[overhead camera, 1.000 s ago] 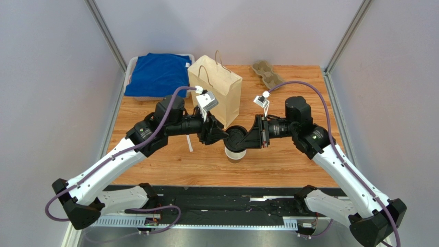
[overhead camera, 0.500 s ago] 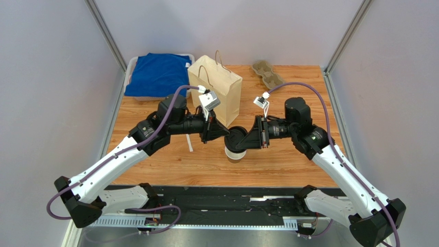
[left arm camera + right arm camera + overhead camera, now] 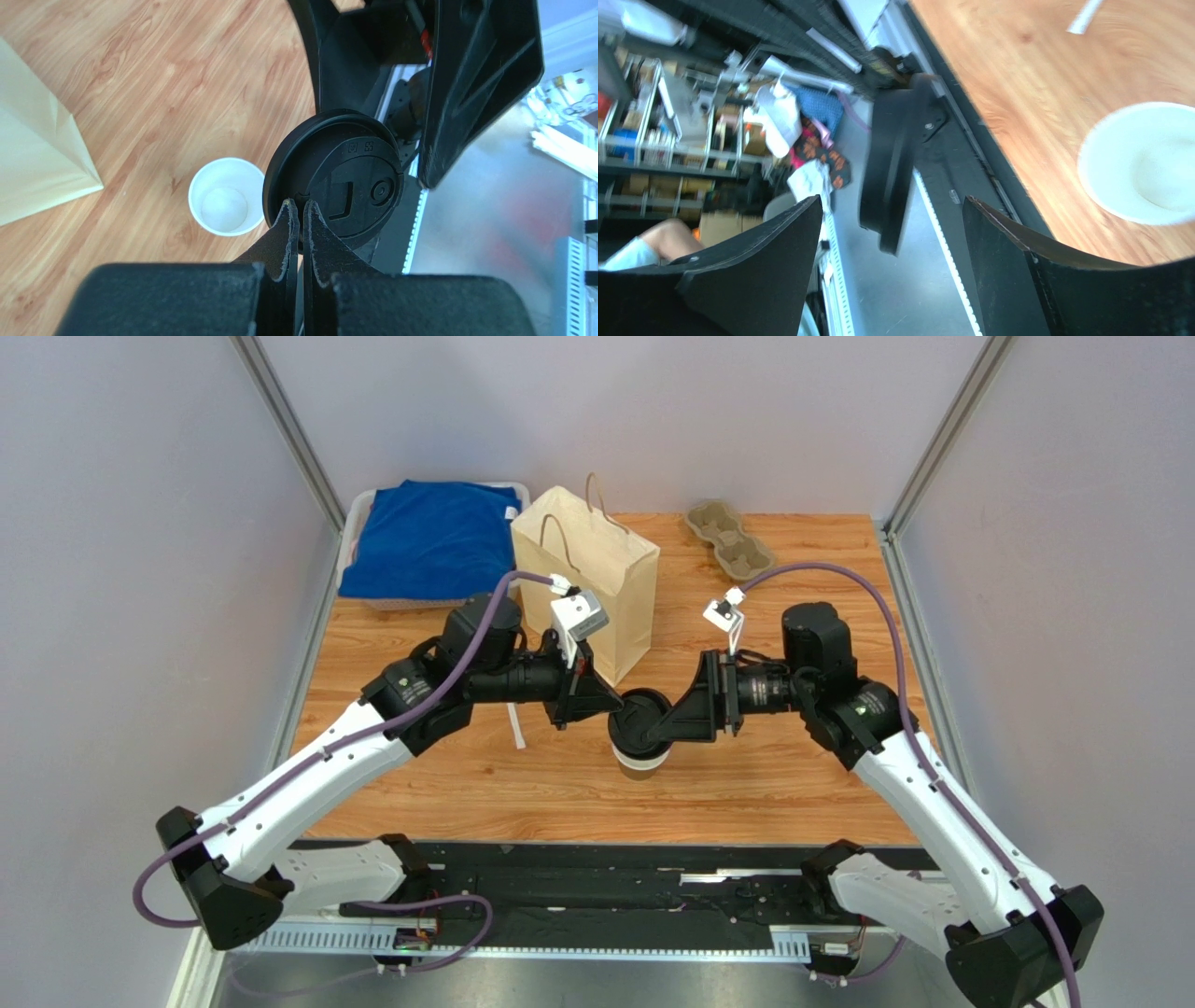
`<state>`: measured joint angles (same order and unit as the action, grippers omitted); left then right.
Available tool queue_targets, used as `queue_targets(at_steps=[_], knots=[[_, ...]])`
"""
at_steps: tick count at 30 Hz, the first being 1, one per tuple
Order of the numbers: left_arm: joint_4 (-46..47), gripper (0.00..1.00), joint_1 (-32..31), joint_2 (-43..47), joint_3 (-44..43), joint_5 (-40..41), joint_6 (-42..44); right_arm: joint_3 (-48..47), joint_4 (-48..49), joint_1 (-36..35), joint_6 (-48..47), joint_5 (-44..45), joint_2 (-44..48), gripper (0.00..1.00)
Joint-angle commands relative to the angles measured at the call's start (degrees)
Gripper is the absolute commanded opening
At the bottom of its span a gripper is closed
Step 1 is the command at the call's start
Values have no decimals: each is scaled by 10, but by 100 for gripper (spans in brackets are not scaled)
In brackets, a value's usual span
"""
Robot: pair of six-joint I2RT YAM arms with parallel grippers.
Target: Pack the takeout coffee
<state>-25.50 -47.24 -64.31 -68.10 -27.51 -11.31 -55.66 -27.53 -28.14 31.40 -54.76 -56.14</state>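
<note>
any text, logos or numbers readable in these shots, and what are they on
No word or number can be read in any view.
lid: small raised marks near its upper edge, too small to read.
paper bag: plain, no print shows.
cup: no print shows.

Left tool pinching black lid, cup uncovered
</note>
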Motion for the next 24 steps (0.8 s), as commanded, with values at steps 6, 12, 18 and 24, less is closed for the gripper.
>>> queue_targets(at_steps=[6, 12, 18, 24], knots=[[-59, 0, -42, -86, -25, 98, 56, 1, -107, 168, -66, 1, 7, 77], [-97, 0, -57, -186, -77, 141, 81, 6, -170, 189, -142, -6, -35, 70], [-119, 0, -58, -244, -108, 169, 88, 14, -191, 203, -159, -6, -71, 71], [-131, 0, -56, -274, -118, 169, 92, 20, -184, 207, -162, -20, -82, 74]])
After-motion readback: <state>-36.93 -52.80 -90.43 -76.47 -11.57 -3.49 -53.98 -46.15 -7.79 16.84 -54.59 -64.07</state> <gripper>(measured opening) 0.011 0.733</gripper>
